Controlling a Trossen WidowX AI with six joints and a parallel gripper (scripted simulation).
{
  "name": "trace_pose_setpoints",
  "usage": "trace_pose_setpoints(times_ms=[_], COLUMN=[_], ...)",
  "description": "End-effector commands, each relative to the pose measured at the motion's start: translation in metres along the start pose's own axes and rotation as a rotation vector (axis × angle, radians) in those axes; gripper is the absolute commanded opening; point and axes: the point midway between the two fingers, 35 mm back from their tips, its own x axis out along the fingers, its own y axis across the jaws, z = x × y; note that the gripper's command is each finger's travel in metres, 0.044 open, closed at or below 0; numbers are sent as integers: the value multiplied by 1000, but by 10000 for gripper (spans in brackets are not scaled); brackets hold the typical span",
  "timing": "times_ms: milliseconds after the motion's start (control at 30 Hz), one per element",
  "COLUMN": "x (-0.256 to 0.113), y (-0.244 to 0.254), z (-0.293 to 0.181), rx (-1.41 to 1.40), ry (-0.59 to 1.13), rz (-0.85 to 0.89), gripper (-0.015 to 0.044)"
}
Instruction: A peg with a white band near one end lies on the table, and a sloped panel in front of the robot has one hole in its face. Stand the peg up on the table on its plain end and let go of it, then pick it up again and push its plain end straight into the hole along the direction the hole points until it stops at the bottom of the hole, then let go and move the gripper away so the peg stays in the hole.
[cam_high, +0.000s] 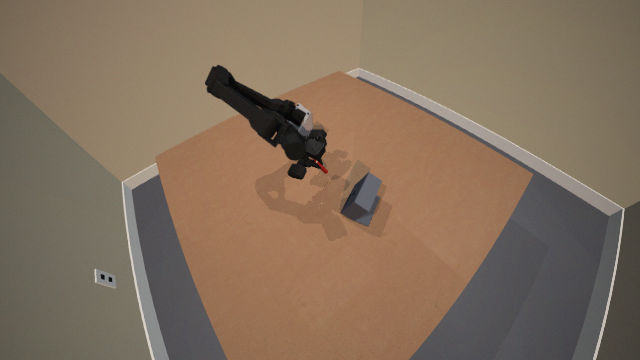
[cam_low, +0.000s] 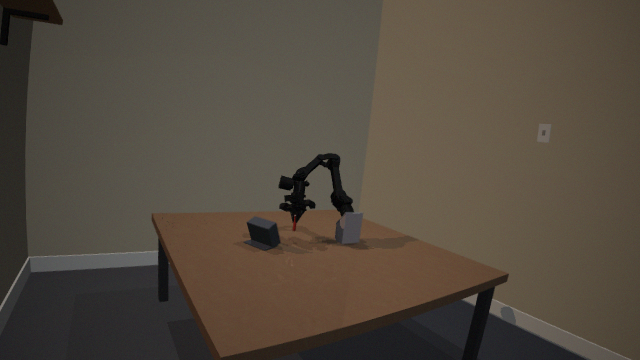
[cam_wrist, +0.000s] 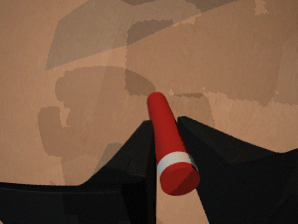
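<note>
My gripper (cam_high: 317, 162) (cam_low: 295, 218) (cam_wrist: 164, 126) is shut on the red peg (cam_high: 322, 168) (cam_low: 294, 225) (cam_wrist: 167, 127). The peg's banded end is up, on the camera's side of the fingers in the wrist view, and its plain end points down, away from the wrist camera. The white band (cam_wrist: 177, 160) shows near the upper end. The peg appears raised a little above the table (cam_high: 300, 270) (cam_low: 350, 290), close to upright in the exterior view. The dark grey sloped panel (cam_high: 369, 191) (cam_low: 263, 232) stands beyond the peg from the arm's base. Its hole is not clear in either the top or the exterior view.
A pale block (cam_high: 304, 121) (cam_low: 351, 228) stands by the arm's base. The panel has a flat foot (cam_low: 258, 244) on the table. The shadows of the arm and the panel fall across the table around the peg.
</note>
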Motion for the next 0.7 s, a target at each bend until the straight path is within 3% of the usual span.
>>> trace_pose_setpoints(times_ms=[0, 667], x=[3, 7], y=[1, -4], z=[1, 11], rx=[-6, -37], ry=[-46, -249], rz=[13, 16], gripper=[0, 0])
